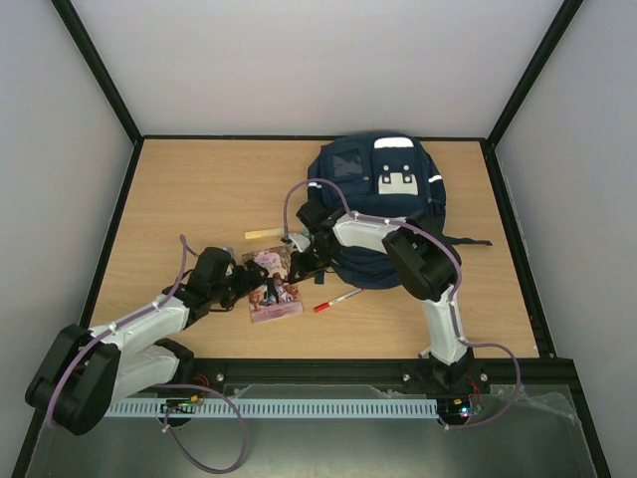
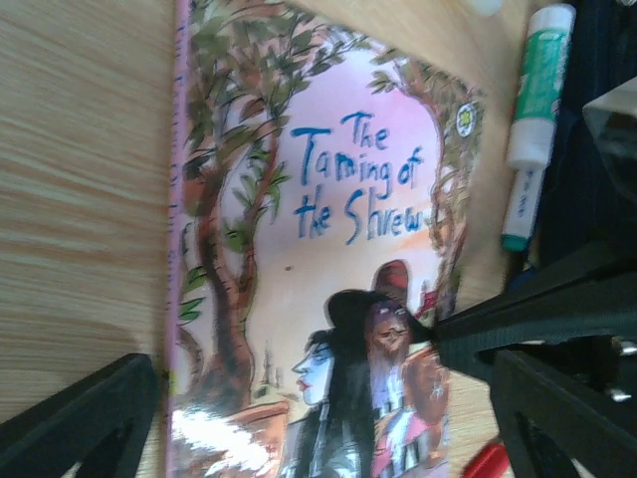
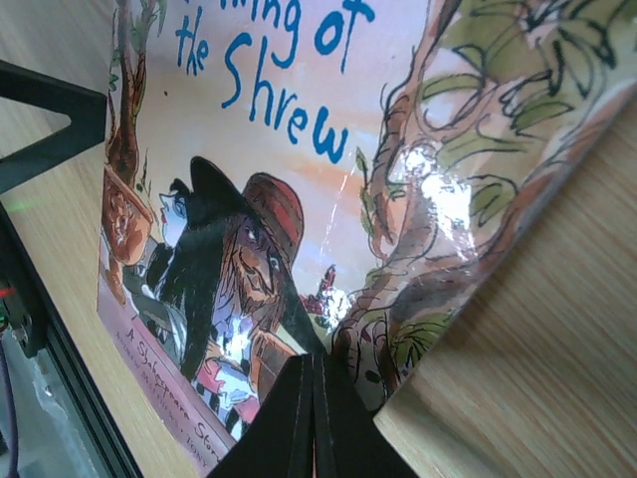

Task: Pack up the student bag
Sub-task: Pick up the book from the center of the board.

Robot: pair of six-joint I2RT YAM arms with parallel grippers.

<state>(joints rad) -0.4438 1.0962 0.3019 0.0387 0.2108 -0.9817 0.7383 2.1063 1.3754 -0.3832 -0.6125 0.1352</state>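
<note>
**Left end effector**: released, with fingers spread wide to either side of the illustrated book. **Right end effector**: clenched, its tips met at the book's raised edge; whether the cover is pinched cannot be told. The student bag is laid flat at the far right of the wooden worktop, patch upward. A red pen is seen near the book. The worktop is enclosed by pale walls.

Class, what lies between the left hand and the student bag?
The book The Taming of the Shrew, pinched by the right hand; see the top view.
</note>
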